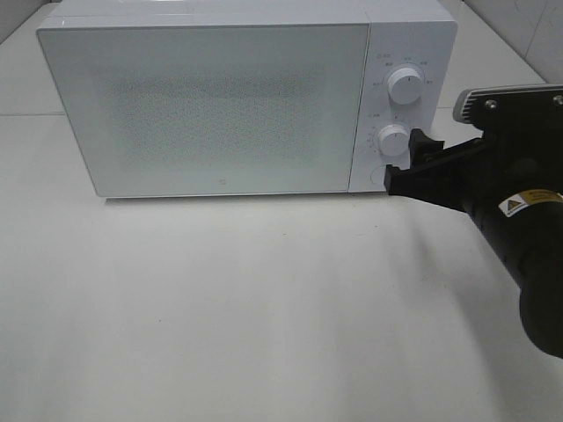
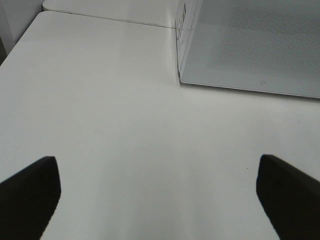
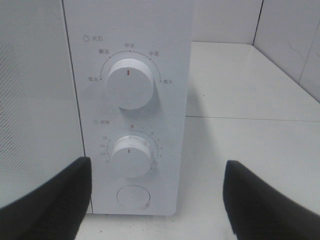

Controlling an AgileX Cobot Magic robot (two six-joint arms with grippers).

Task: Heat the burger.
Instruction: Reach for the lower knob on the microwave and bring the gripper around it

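Surface: a plain white desk, matte. White wall tiles rise behind its far right edge.

One white microwave stands at the back of the desk with its frosted door shut. The control panel is on the microwave's right side. It has an upper knob, a lower knob with its mark turned up to the zero, and a round button at the bottom.

Task item: the burger shows in none of my three views, and nothing can be made out through the frosted door. I cannot tell where the burger lies, so I cannot place it relative to either set of jaws.

Right jaws: parted, nothing between them. In the right wrist view the two dark fingers frame the lower part of the control panel, with the lower knob and the button in the gap beyond them. From the high camera the tips are just beside the lower knob. Whether they touch it I cannot tell.

Right arm: it reaches in from the right edge and slopes down towards the panel, carrying a yellow warning label.

Left jaws: spread wide, gripping nothing. Their fingers hang over bare desk, near the microwave's front left corner.
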